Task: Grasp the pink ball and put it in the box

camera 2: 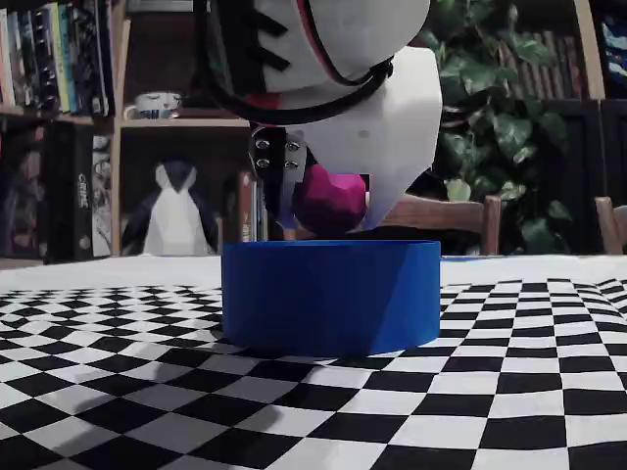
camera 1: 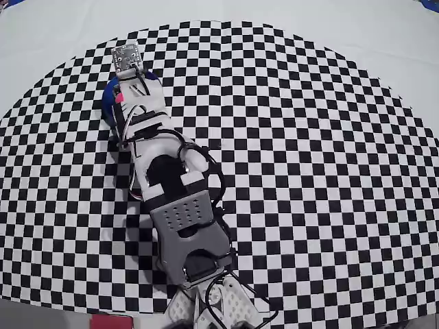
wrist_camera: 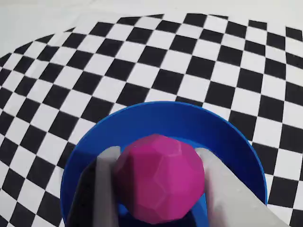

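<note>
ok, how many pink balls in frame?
1. The pink ball is held in the claw, just above the blue box. None visible elsewhere; the arm hides some mat.

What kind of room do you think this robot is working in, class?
Probably a home living room or study: bookshelves, a leafy houseplant and a toy penguin stand behind the checkered table.

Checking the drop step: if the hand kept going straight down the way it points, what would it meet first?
Most likely the inside of the box. The hand holds the pink ball just above the rim, and the wrist view shows blue floor directly beyond the ball. How far above the floor it is remains unclear.
</note>
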`<action>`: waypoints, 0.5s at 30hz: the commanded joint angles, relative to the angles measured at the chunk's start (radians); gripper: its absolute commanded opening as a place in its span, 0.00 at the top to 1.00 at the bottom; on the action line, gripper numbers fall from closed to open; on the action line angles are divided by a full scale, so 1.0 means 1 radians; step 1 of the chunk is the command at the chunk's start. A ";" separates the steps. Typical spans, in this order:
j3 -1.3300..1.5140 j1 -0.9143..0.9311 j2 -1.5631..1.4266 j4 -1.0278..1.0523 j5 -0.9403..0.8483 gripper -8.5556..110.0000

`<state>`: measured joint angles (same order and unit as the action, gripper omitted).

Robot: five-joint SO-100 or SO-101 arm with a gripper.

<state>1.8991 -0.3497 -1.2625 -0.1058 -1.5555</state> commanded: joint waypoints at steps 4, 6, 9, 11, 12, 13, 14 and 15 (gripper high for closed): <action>-0.041 -0.005 -0.006 -0.002 -0.008 0.93; -0.041 -0.005 -0.006 -0.002 -0.008 0.93; -0.041 -0.005 -0.006 -0.002 -0.008 0.93; -0.041 -0.005 -0.006 -0.002 -0.008 0.93; -0.041 -0.005 -0.006 -0.002 -0.008 0.93; -0.041 -0.005 -0.006 -0.002 -0.008 0.92; -0.040 -0.005 -0.008 -0.002 -0.008 0.90; -0.038 -0.002 -0.009 -0.002 -0.008 0.81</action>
<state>1.8991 -0.3497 -1.2625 -0.1058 -1.5555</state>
